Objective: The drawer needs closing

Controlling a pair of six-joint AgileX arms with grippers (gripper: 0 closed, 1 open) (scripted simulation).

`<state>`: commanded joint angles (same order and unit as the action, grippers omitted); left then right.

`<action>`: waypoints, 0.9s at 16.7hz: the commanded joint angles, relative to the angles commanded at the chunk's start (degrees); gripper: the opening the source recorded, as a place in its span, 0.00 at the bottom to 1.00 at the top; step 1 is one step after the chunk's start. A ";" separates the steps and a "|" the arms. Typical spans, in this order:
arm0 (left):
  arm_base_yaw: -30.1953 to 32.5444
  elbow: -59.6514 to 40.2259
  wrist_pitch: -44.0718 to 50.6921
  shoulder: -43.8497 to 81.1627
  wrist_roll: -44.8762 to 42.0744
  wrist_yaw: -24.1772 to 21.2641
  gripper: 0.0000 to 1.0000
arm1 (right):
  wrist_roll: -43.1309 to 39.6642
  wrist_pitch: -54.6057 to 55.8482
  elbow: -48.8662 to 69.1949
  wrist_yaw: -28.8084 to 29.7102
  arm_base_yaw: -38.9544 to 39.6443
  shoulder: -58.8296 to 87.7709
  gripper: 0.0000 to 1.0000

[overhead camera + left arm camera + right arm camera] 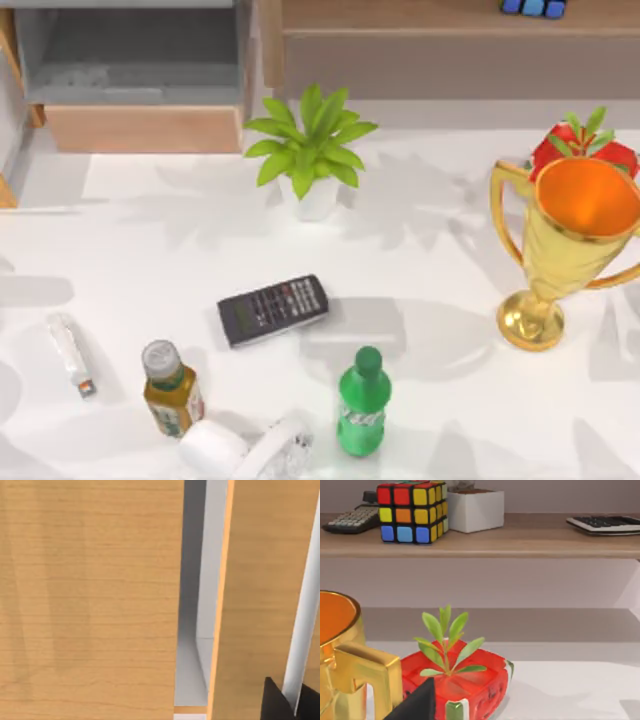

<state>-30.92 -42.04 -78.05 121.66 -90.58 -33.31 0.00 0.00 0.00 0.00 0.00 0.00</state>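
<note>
The drawer [145, 128] stands pulled out at the table's back left, its light-tan front panel facing the table and its grey inside [130, 55] showing. In the left wrist view, tan wood [90, 600] is seen from very close, split by a narrow grey gap [192, 605]. A dark part of my left gripper [277, 705] sits at the picture's edge beside that wood. In the right wrist view, a dark part of my right gripper [420, 705] shows low in front of a red pot.
A potted plant [310, 150] stands just right of the open grey compartment. A long wooden shelf unit [450, 50] runs along the back right. A gold trophy [565, 240] and red pot [585, 145] stand at right. A black calculator [273, 309], green bottle [361, 402] and tea bottle [170, 388] sit near the front.
</note>
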 joint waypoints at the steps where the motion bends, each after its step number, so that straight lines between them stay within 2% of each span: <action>1: -0.19 0.39 0.05 -0.01 0.06 -0.15 0.00 | 0.00 0.00 0.00 0.00 0.00 0.00 1.00; 5: 1.49 -3.68 1.83 1.53 0.04 0.90 0.00 | 0.00 0.00 0.00 0.00 0.00 0.00 1.00; 10: 4.61 -12.88 7.18 5.83 0.31 4.46 0.00 | 0.00 0.00 0.00 0.00 0.00 0.00 1.00; 15: 4.80 -13.47 7.76 6.14 0.35 4.75 0.00 | 0.00 0.00 0.00 0.00 0.00 0.00 1.00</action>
<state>-26.12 -55.52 -70.29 127.80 -90.23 -28.56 0.00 0.00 0.00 0.00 0.00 0.00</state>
